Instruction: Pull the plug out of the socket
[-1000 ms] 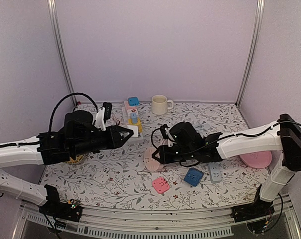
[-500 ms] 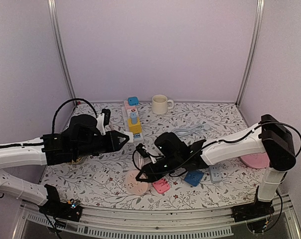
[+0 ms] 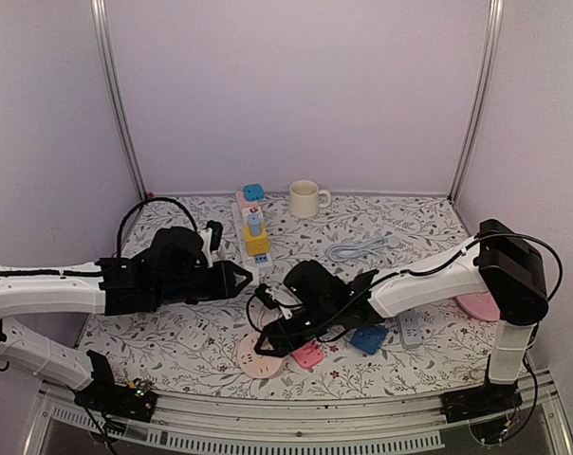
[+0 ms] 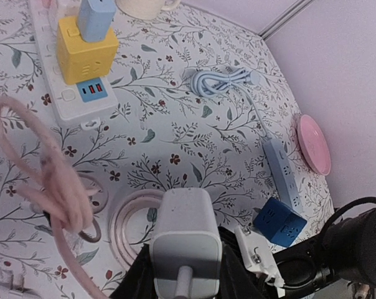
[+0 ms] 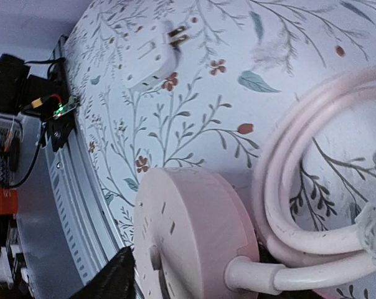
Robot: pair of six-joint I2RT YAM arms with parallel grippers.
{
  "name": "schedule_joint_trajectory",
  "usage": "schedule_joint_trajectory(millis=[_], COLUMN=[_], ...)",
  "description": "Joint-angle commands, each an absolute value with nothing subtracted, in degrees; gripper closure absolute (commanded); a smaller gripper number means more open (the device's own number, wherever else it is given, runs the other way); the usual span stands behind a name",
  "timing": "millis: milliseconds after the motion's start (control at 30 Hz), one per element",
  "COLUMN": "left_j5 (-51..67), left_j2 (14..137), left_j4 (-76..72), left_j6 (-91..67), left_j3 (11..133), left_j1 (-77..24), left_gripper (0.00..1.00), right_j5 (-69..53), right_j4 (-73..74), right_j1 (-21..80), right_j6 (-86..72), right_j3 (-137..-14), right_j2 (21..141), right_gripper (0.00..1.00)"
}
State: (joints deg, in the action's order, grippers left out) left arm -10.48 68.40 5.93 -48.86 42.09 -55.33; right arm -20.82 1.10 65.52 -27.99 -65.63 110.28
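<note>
1 boxy smooth white plug [image 4: 185,233] was clamped in left tool [image 4: 184,279], apart from & beyond the round pink socket [image 3: 254,360]. Right tool [image 3: 267,340] was letting go of that socket, w/ 1 coiled pink cable [image 5: 274,187] beside it.

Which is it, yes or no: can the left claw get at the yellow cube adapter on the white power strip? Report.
Probably not yet. The way from the left claw to the yellow cube adapter on the white power strip looks free, but the claw is shut on a white charger block.
</note>
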Motion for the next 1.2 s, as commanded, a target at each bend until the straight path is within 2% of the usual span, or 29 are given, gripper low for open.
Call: schedule_joint_trajectory(millis=[0, 133, 233, 500, 733, 1000, 1167], left_j5=[-11.07, -11.03, -11.24, -7.98, -5.96, -8.48, -8.79], left_j2=[69.48, 70.3, 70.78, 73.64, 77.47, 77.54, 75.54], left_j4=[5.22, 5.91, 6.36, 4.02, 1.88, 5.82, 7.47], left_j6=[-50.0, -51.13, -52.54, -53.89, -53.98, -55.68, -57.26], left_j3=[40.94, 39.36, 37.64, 33.9, 33.13, 32.42, 30.56], left_j1=[-54.43, -54.17, -53.9, -50.72, -50.26, -50.12, -50.34], left_gripper=[1.0, 1.0, 1.0, 0.95, 0.86, 0.63, 0.37], right_j5=[-13.27, -10.29, -8.57, -2.47, 1.85, 5.29, 8.21], right_j4=[6.12, 7.79, 8.85, 12.27, 13.4, 14.63, 14.92], right_j1=[65.64, 65.64, 65.61, 65.62, 65.6, 65.57, 65.56], right_j6=[-26.55, -26.44, -26.41, -26.66, -26.59, -26.13, -26.06], right_j3=[-66.34, -65.54, -65.11, -64.0, -62.69, -62.59, -62.07], right_j2=[108.24, 106.42, 105.5, 102.45, 97.89, 95.34, 92.74], right_gripper=[0.3, 0.15, 0.11, 0.07, 0.06, 0.04, 0.02])
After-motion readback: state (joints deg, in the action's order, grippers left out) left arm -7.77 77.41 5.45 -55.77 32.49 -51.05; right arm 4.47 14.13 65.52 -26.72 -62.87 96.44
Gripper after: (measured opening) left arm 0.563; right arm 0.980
